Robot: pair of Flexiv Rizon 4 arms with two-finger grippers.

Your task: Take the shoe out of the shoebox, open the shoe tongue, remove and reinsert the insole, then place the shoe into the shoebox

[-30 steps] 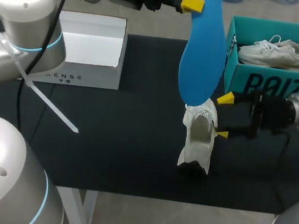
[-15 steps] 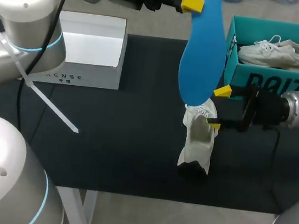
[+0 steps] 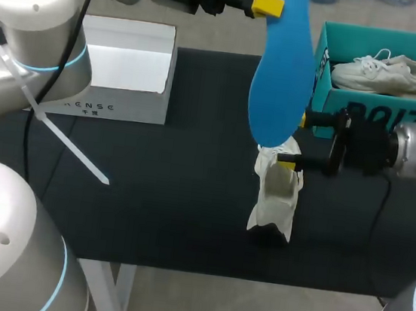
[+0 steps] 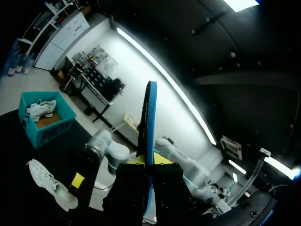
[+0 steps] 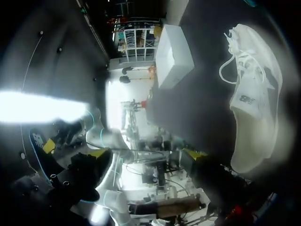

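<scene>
The white box [image 3: 124, 69] sits at the black table [image 3: 148, 209]'s left rear, with bare mat in front of it. Over the middle, the left gripper [image 3: 266, 3] pinches the blue insole [image 3: 282, 81], which is held high above the white shoe [image 3: 274, 202] standing mid-table. The right gripper [image 3: 295, 142], its fingers spread and empty, is in the air well above the shoe, near the teal box [image 3: 380, 110] at the right rear.

A black table [image 3: 150, 194] carries three things. A white box [image 3: 124, 69] sits at its far left, and a teal box [image 3: 328, 106] at its far right. A white shoe [image 3: 274, 202] rests near the middle, apart from both boxes.
</scene>
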